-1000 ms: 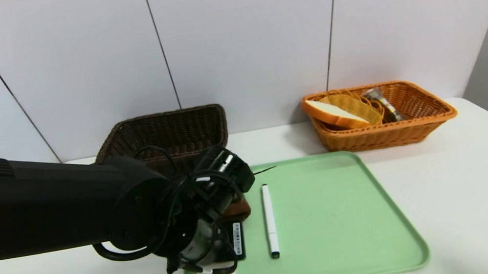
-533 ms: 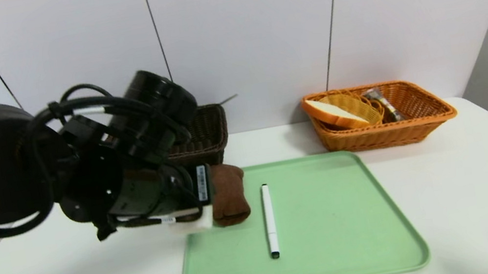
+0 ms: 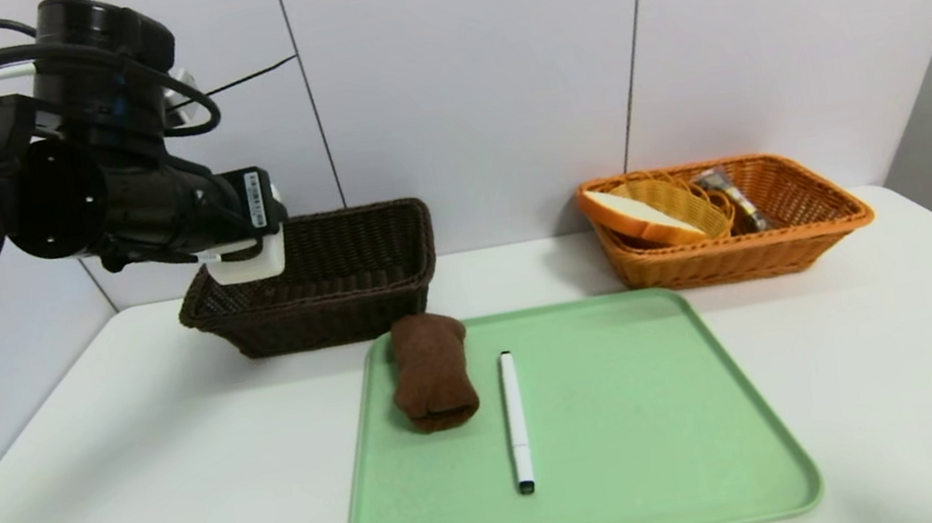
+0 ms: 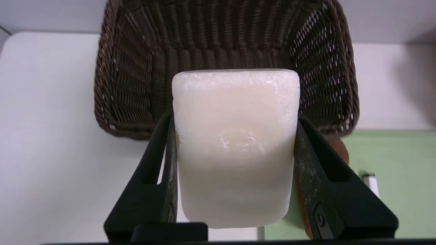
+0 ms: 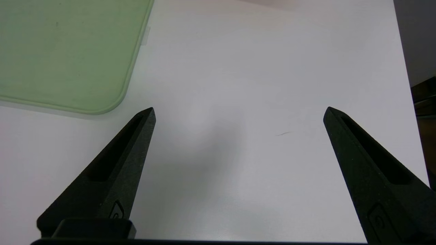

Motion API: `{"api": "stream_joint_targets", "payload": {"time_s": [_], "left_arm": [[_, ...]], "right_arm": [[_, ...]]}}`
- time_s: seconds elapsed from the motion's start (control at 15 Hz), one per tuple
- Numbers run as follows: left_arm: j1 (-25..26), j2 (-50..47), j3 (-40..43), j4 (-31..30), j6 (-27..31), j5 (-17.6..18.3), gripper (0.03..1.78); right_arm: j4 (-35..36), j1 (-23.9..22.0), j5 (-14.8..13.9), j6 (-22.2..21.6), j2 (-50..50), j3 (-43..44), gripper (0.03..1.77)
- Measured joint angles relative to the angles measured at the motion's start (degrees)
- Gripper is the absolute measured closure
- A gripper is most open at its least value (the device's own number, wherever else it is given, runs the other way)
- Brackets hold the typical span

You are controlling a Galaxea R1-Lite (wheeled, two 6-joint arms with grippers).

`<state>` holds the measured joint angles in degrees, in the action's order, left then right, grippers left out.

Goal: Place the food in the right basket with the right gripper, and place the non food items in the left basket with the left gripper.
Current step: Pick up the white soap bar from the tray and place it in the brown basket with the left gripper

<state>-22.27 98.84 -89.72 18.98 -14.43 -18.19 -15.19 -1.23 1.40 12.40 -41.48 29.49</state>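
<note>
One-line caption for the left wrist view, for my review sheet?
Left gripper clamps a white soap-like block in front of the open dark brown basket.

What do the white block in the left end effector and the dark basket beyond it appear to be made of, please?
White block: probably soap or wax; a matte, faintly translucent cream surface with rounded edges, clamped in the left end effector. Dark basket: woven wicker or rattan-like strands, dark brown with a slight sheen; light shows through gaps in its weave.

A white soap-like block (image 4: pixel 235 146) is clamped by the left gripper (image 4: pixel 235 117), with the dark brown basket (image 4: pixel 136 78) seen beyond it.
</note>
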Motion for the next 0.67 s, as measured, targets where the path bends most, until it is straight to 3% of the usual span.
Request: {"api": "stream_joint_targets", "payload": {"time_s": [0.27,0.67], "left_arm": [[3.21,4.08,-0.77,-6.72,2.58,0.99,0.84],[5.81,10.69,-1.45,-11.35,3.15,1.62,0.84]], "right_arm": [[1.22,0.0,-0.09,-0.24,-1.12,0.72,0.1],[16.29,0.0,0.05,-0.52,-8.53,1.33,0.1]]}}
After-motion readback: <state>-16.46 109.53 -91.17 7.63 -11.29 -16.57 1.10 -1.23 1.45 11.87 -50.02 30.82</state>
